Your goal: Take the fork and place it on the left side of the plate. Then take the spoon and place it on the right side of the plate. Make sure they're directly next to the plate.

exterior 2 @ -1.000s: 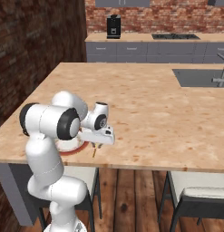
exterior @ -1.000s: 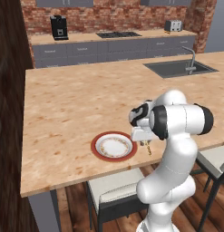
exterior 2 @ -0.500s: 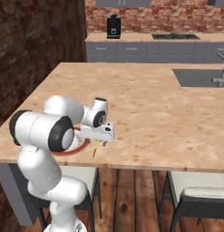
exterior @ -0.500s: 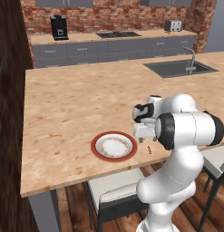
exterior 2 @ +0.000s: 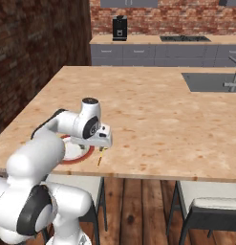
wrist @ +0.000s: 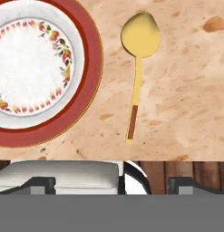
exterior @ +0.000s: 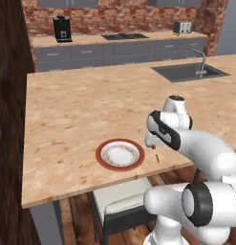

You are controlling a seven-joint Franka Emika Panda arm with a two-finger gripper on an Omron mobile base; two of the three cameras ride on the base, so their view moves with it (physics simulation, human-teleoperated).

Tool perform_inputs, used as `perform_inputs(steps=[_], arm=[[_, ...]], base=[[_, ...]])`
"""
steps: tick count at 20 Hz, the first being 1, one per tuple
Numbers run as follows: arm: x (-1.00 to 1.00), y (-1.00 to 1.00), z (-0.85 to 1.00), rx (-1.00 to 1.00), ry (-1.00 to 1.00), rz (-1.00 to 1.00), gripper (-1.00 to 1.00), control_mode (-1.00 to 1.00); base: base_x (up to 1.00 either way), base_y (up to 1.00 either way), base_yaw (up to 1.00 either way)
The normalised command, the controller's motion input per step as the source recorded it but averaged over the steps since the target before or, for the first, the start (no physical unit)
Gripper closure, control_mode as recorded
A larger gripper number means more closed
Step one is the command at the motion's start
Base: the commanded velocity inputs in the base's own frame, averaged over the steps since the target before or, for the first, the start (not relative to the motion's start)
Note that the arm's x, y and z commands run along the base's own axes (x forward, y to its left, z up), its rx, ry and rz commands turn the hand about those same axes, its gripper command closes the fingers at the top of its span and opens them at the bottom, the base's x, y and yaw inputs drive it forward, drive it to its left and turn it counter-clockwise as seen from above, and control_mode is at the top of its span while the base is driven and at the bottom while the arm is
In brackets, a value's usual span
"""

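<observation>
We see the round plate with the wide red rim and white patterned centre [wrist: 38, 68] lying on the light wooden worktop [exterior: 81, 110], close to its near edge. The small yellow-gold spoon with the round bowl and thin orange handle [wrist: 137, 68] lies flat just beside the plate, not touching it, its handle end pointing to the near edge. Our jaws [wrist: 111, 185] hang above the near edge, set wide apart and holding nothing. A cushioned grey chair [exterior: 122, 203] stands below this edge.
</observation>
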Motion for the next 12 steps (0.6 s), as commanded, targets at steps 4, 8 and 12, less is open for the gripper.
perform_inputs(steps=[4,8,12], arm=[[-0.46,0.09,0.58,0.0,-0.17,0.0,-1.0,-1.0],[-0.36,0.11,0.3,0.0,-0.1,-0.02,-1.0,-1.0],[-0.13,0.07,0.1,0.0,-0.04,-0.02,-1.0,1.0]], base=[[0.0,0.0,0.0],[0.0,0.0,0.0],[-0.12,0.08,-0.02]])
